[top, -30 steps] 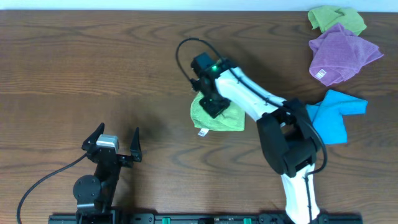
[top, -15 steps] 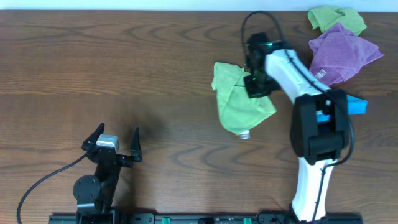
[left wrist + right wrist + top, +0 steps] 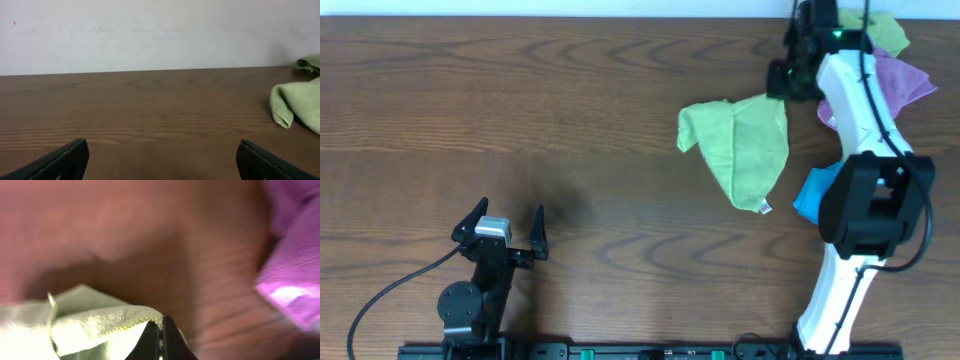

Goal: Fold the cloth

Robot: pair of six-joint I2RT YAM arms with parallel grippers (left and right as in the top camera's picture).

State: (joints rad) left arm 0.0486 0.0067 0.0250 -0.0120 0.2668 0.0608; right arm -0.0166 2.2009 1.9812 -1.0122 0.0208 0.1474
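Right pincer [image 3: 783, 85] at cloth [image 3: 745, 150] corner

I see a purple cloth [image 3: 910, 80] at the far right of the wooden table [image 3: 520, 110], a duller yellow-green cloth [image 3: 886, 32] just beyond it, and a blue cloth [image 3: 810, 193] nearer.

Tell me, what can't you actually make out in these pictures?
Overhead: the blue cloth is mostly hidden under the right arm, which also covers part of the purple cloth and the yellow-green cloth.
Left wrist: the lime-green cloth is cut off by the right edge.
Right wrist: blur smears everything; the right tool pinches the cloth's edge, but its tag is out of view.
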